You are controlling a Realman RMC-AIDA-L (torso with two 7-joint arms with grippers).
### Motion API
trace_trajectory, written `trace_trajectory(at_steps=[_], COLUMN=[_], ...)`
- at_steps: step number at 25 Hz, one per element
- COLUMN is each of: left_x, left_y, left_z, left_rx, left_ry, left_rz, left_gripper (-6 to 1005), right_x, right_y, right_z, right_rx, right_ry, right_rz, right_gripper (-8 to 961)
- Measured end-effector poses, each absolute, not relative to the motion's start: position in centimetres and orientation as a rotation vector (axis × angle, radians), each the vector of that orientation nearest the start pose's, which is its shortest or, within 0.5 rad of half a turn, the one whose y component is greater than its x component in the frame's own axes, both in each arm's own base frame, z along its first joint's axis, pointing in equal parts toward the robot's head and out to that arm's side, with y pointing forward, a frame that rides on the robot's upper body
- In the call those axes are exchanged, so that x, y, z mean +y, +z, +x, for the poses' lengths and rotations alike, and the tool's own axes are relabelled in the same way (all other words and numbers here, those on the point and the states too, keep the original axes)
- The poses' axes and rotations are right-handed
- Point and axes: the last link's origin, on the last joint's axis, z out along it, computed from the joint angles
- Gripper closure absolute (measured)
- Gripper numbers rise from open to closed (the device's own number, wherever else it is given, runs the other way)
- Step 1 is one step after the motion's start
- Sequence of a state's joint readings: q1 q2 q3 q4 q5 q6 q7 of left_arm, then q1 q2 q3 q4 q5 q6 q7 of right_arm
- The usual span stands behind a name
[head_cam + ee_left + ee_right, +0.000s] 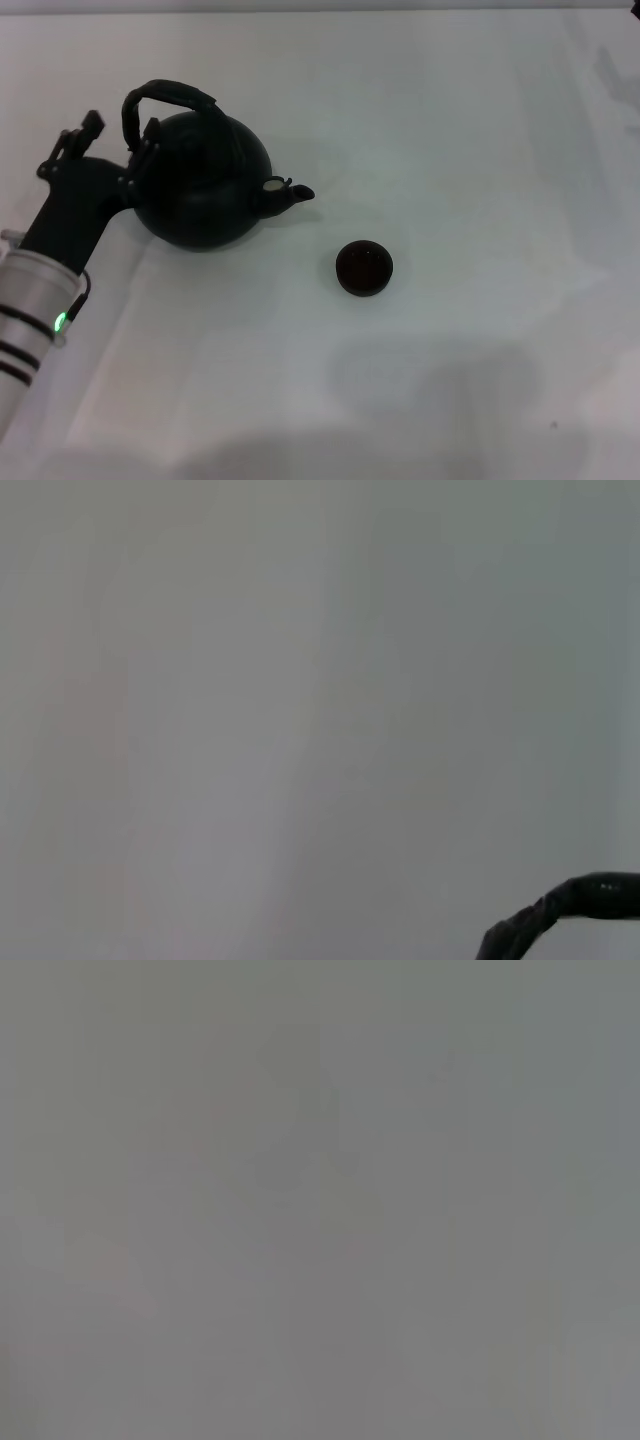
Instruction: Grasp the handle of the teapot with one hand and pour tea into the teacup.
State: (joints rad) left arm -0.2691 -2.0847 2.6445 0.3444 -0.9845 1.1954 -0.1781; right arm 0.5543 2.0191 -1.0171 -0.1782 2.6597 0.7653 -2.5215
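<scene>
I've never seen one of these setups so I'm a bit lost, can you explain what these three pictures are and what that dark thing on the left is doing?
The top picture looks down from a camera on the robot's head. The dark thing is the robot's left gripper, at the near end of the handle of a black teapot, which stands on the white table. It is open and not gripping. To the right of the spout sits a small dark teacup, apart from the pot. The other two pictures come from wrist cameras: the left one shows a bit of the handle; the right one shows only blank grey, and that arm is out of sight.
</scene>
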Motion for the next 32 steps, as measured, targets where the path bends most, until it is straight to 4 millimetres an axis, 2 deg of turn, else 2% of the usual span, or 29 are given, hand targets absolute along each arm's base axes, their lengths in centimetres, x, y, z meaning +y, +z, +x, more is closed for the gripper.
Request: trace_trajectory(at_steps=[6,13,24,32], left_x=[24.8,23.4,24.9,26.7], left_y=[-6.2,-4.8,-1.0,0.9], left_z=[-32.4,-33.2,-36.2,-37.0], left_rx=[-0.731,-0.698,-0.740,-0.711], left_ry=[-0.853,-0.880,-0.833,-0.799], left_rz=[-1.685,-1.607,-1.330,-1.263], left_gripper=[220,224,236,236], right_x=[39.2,39.0,37.7,36.5], right_y=[3.5,3.5,3.1,2.8], right_z=[35.9,36.1,35.9,36.5], right_rx=[0.886,0.889,0.847,0.838], right_ry=[0.635,0.627,0.683,0.678], right_rz=[-1.534,-1.533,-1.552,-1.552], right_gripper=[109,108,108,109])
